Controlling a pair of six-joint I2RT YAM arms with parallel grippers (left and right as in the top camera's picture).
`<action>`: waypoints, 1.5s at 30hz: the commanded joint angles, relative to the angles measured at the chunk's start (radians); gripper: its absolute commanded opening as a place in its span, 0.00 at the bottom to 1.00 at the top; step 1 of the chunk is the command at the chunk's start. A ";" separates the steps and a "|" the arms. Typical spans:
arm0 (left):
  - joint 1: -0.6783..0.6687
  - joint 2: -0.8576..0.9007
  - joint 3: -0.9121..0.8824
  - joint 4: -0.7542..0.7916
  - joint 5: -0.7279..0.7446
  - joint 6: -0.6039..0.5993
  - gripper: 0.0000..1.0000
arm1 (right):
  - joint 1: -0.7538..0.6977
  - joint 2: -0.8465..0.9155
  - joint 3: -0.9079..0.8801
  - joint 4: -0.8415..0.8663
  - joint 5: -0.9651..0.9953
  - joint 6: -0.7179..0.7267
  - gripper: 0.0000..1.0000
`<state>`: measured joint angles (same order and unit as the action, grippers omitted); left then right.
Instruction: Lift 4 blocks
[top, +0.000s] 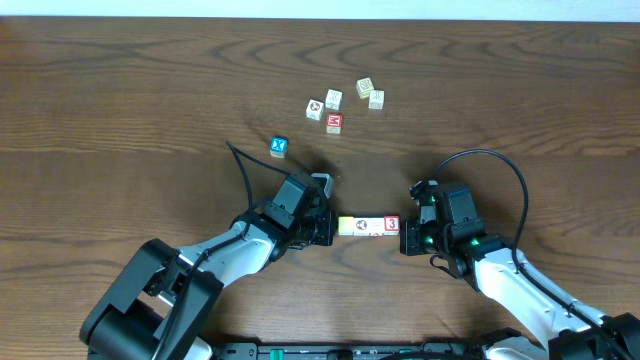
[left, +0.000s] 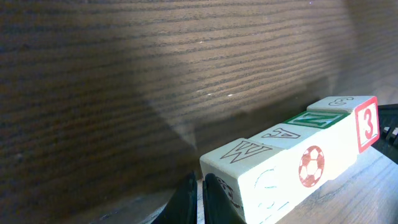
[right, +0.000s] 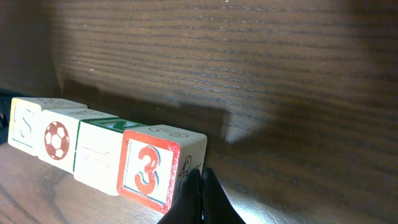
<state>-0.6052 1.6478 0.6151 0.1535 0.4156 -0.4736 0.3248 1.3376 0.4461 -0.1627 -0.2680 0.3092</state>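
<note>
Four wooden blocks (top: 368, 226) form one tight row between my two grippers. The pale yellow one is at the left end and the red "3" block (top: 391, 225) at the right end. The left gripper (top: 330, 228) is shut, its tips pressed against the row's left end face (left: 224, 186). Shut as well, the right gripper (top: 405, 235) presses on the "3" block's outer face (right: 189, 168). The left wrist view shows the green "N" (left: 320, 119) on top and a red football on the side. The fingers (left: 186, 202) hold nothing between them. A thin shadow lies under the row.
A blue cube with a white X (top: 279, 147) lies behind the left arm. Farther back is a loose cluster: a red cube (top: 333, 123) and several pale cubes (top: 365, 87). Black cables (top: 515, 175) arc over both arms.
</note>
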 joint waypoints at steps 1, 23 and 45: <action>-0.020 0.011 0.006 0.006 0.048 0.013 0.07 | 0.013 -0.010 0.020 0.013 -0.080 -0.052 0.01; -0.020 0.011 0.006 0.006 0.048 0.013 0.07 | 0.013 0.022 0.020 -0.010 0.070 -0.026 0.01; -0.020 0.011 0.006 0.006 0.048 0.013 0.08 | 0.013 0.022 0.020 0.028 -0.003 -0.034 0.01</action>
<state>-0.6189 1.6478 0.6151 0.1570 0.4461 -0.4732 0.3252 1.3529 0.4461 -0.1440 -0.2024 0.2836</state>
